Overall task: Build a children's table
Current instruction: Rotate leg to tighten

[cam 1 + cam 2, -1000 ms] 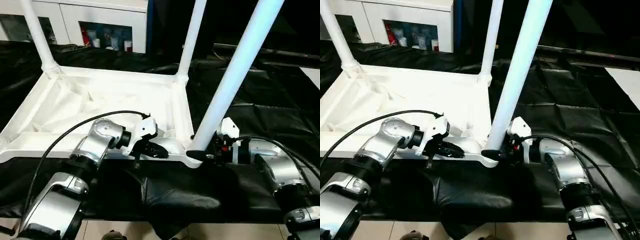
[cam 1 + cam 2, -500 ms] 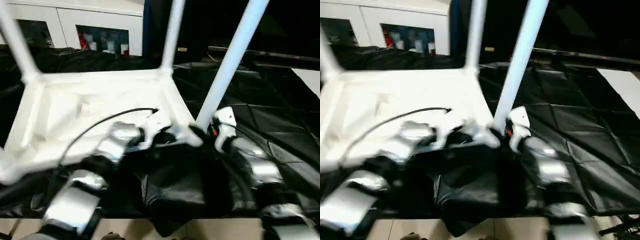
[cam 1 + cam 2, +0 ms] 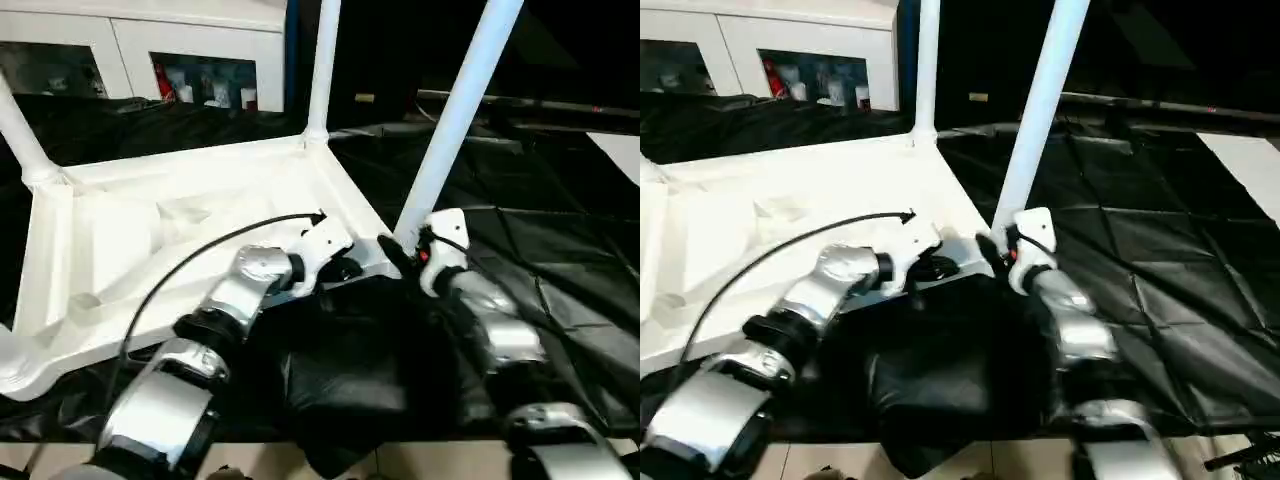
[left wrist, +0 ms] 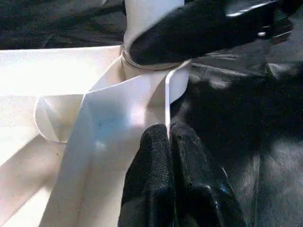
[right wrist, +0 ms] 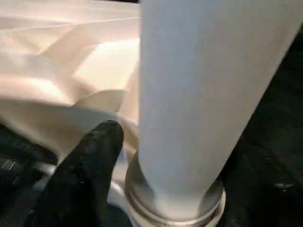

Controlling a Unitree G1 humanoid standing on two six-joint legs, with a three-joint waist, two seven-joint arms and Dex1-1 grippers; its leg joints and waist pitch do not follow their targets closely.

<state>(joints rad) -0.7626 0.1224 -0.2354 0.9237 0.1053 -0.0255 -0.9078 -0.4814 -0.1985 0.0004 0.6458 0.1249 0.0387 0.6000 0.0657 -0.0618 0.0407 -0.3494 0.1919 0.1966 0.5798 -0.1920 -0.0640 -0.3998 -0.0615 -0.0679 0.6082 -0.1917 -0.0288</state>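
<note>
The children's table lies upside down: its white tabletop [image 3: 180,215] rests on a black cover with legs standing up from its corner sockets. My left gripper [image 3: 348,268] is shut on the thin rim [image 4: 166,101] of the near edge, close to the near right corner. My right gripper [image 3: 400,252] is open around the base of the near right leg [image 3: 455,120]. In the right wrist view one black finger [image 5: 90,161] stands a little off that leg [image 5: 199,94]. Two more legs [image 3: 322,70] [image 3: 20,130] rise at the far corners.
A black quilted cover [image 3: 560,250] drapes the work surface, with a bulging fold [image 3: 340,370] in front of me. White cabinets [image 3: 200,50] with small items stand behind. A black cable [image 3: 200,250] loops over my left forearm.
The view has shifted, and the tabletop has swung round so its near edge now runs diagonally. Both grippers stayed at the near right corner; the left one kept its hold on the rim.
</note>
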